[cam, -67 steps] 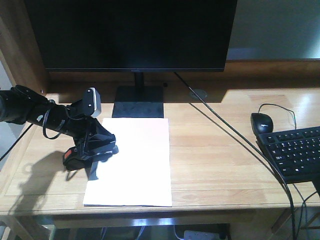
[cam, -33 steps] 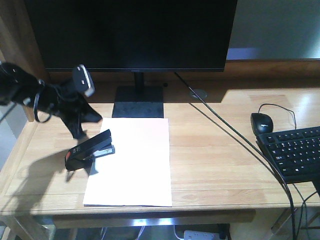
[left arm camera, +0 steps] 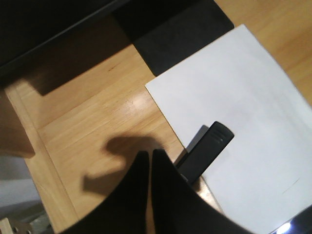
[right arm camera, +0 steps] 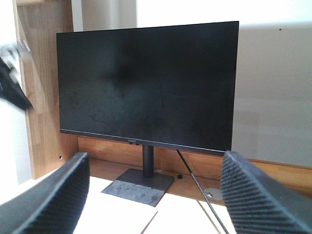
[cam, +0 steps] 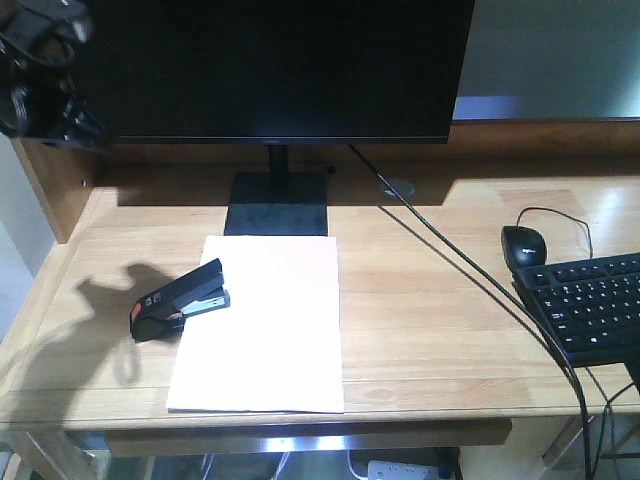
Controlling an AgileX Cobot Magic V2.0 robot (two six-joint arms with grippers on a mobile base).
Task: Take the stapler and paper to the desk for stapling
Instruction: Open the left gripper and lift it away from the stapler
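Light-wood boards with visible grain make up the wide desk (cam: pixel 430 300), which has a raised wooden rim along its back and left side and carries a large black flat monitor (cam: pixel 270 70) on a slim neck and a square black foot (cam: pixel 277 204). Just in front of that foot lies the plain white rectangular sheet of paper (cam: pixel 270 330), flat on the desk, its long sides running toward the near edge. The small black desk stapler with an orange-red patch (cam: pixel 180 300) rests across the sheet's left edge, its silver front end on the paper and its rear end with the orange-red patch out over bare wood, angled toward the near left. From the left wrist view the stapler (left arm camera: pixel 204 151) shows as a dark bar over the paper's (left arm camera: pixel 243 112) edge, partly hidden by the left gripper (left arm camera: pixel 150 158), whose two black fingers are pressed together with nothing between them, raised above the desk. In the front view that left gripper (cam: pixel 45 75) is a blurred dark shape at the upper left, well apart from the stapler. The right gripper's two ribbed black fingers (right arm camera: pixel 53 200) stand spread wide apart, empty, facing the monitor. At the right of the desk sit a black computer mouse (cam: pixel 524 245) and a black keyboard (cam: pixel 595 305), with a black cable (cam: pixel 470 270) running diagonally across the wood.
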